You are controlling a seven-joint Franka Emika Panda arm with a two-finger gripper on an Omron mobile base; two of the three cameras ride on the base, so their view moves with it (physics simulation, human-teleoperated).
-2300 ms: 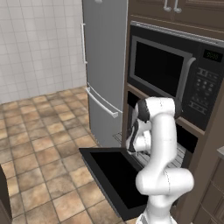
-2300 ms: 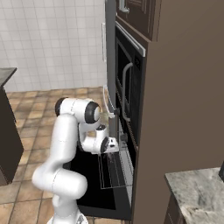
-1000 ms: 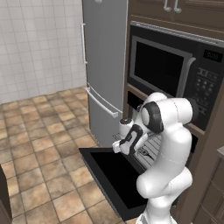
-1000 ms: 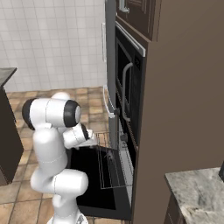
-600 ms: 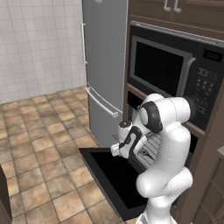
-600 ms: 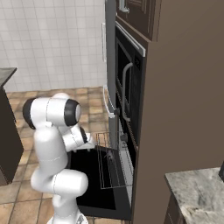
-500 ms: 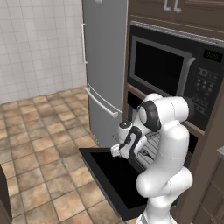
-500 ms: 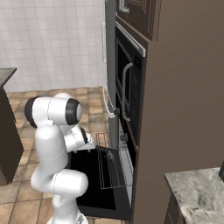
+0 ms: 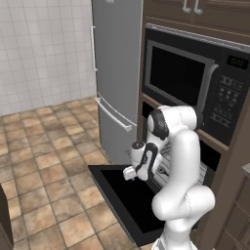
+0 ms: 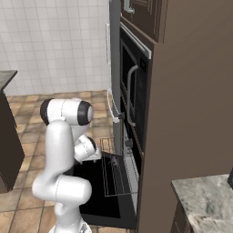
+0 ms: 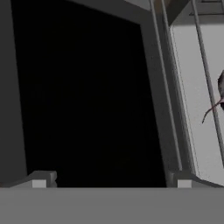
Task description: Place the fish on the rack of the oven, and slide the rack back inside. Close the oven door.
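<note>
The oven door (image 9: 122, 195) lies dropped open, a flat black panel in front of the oven (image 9: 211, 155). My gripper (image 9: 130, 172) hangs just above it, open, with nothing between its fingertips (image 11: 40, 178). In the hand view the gripper (image 11: 109, 181) looks down on the door's black glass (image 11: 83, 96). The rack (image 10: 111, 172) stands pulled out over the door, and its thin bars (image 11: 205, 65) run along the right of the hand view. A dark bit of the fish (image 11: 221, 89) shows at that view's right edge, among the bars, apart from my gripper.
A black microwave (image 9: 180, 78) sits built in above the oven. A tall grey fridge (image 9: 114, 73) stands to the left of it. Brown tiled floor (image 9: 44, 161) spreads to the left, and a stone counter corner (image 10: 205, 200) lies to the right.
Over the last second the gripper has come down and a little away from the oven, closer to the open door. Its jaws have stayed open.
</note>
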